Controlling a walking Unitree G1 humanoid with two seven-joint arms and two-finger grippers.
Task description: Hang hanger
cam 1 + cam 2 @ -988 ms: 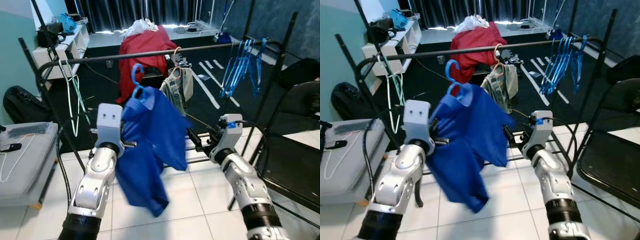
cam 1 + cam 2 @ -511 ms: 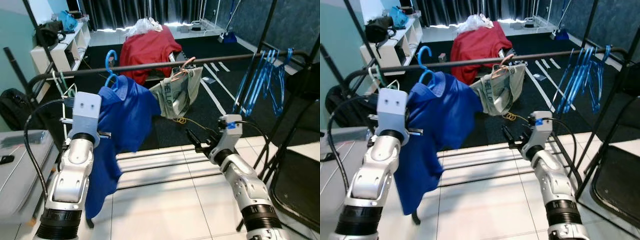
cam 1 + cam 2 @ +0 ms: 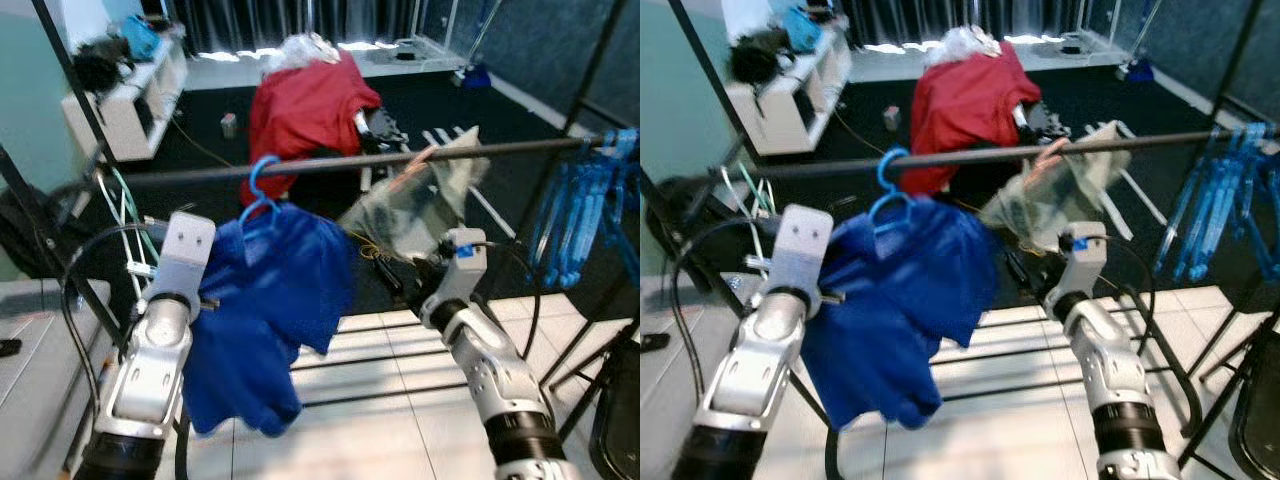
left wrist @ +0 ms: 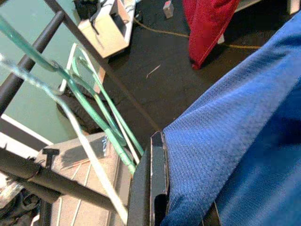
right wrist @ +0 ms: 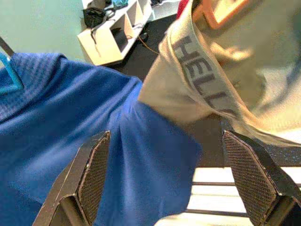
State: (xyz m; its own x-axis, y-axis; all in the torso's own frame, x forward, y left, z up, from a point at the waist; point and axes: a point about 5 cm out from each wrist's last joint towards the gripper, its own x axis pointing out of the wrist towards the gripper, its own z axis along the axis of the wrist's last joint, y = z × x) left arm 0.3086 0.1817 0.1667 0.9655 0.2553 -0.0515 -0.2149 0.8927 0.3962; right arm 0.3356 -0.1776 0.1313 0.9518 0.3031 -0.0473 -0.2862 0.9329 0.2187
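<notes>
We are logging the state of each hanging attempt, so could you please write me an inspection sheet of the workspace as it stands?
Surface: white tiled floor, dark carpet beyond.
Job's things: blue hanger hooked at the rail, carrying a blue shirt.
Clutter: beige garment on an orange hanger; blue hangers; green hangers; red cloth.
Grippers: left gripper shut on the blue shirt; right gripper open, near both garments, holding nothing.
Cables: black cable looping by the left arm.
Surroundings: white shelf, dark curtains, teal wall.
</notes>
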